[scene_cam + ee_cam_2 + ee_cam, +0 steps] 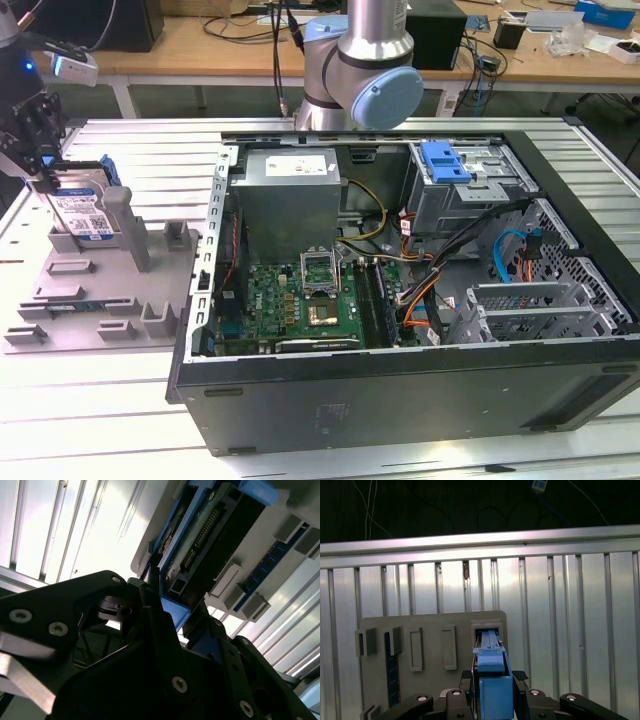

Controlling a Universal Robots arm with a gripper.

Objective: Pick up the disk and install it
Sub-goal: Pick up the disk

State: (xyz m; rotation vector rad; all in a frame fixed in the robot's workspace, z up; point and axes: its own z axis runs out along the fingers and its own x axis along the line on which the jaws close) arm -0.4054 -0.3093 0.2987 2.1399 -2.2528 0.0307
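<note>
The disk [84, 208] stands on edge in a slot of the grey holder plate [90, 300] at the exterior view's left. It is silver-grey with a white-and-blue label and a blue frame. My gripper [45, 178] comes down onto its upper edge from above, and its black fingers sit against both sides. In the first wrist view the blue frame of the disk [493, 690] lies between the fingers [468, 676], with my gripper [493, 677] shut on it. The second wrist view shows the connector edge of the disk [200, 545] above the dark fingers [150, 605].
An open computer case [400, 380] fills the middle and the exterior view's right, with a motherboard [310, 300], a grey power-supply box [288, 195] and a blue caddy [445, 160] in the drive bay. The arm's base [360, 70] stands behind it. A memory stick [388, 665] sits in the holder plate.
</note>
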